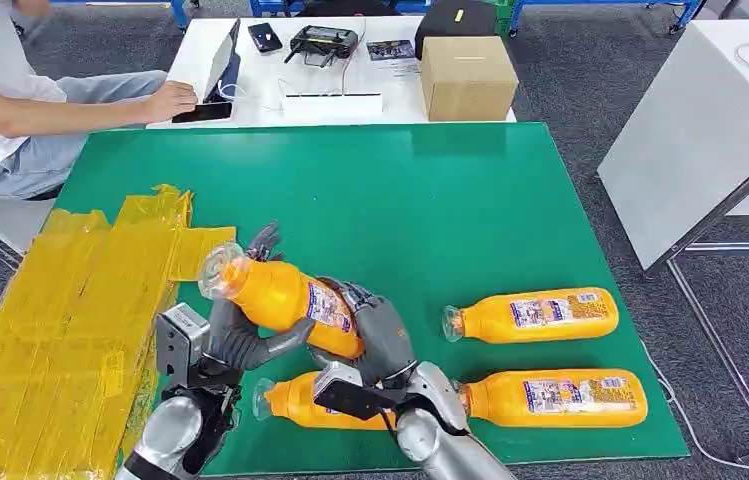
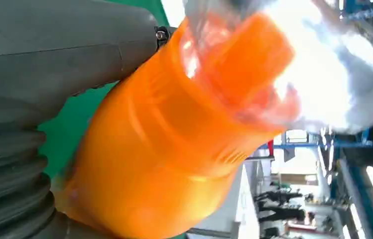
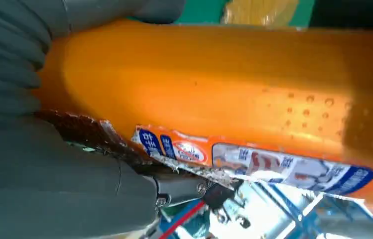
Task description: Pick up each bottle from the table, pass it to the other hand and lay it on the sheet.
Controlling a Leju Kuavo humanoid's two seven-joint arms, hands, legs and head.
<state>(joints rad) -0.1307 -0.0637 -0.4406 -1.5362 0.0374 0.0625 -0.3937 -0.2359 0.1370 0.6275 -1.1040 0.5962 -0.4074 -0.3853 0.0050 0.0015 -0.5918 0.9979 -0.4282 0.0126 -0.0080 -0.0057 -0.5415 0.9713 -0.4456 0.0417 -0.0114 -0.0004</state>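
An orange bottle (image 1: 285,298) with a clear cap hangs tilted above the green table (image 1: 420,200), cap end toward the yellow sheet (image 1: 50,330). My left hand (image 1: 242,338) is open around its upper body near the neck. My right hand (image 1: 378,335) grips its base end. Up close, the bottle (image 2: 174,149) lies against my left hand (image 2: 50,64), and its labelled side (image 3: 224,84) sits in my right hand (image 3: 50,184). Three more orange bottles lie on the table: one (image 1: 535,315) to the right, one (image 1: 550,397) near the front edge, and one (image 1: 295,402) partly hidden beneath my hands.
A person (image 1: 10,110) sits at the far left with a hand by a laptop (image 1: 218,62) on a white table. A cardboard box (image 1: 466,76), a phone and a controller stand there too. Another white table (image 1: 700,130) stands to the right.
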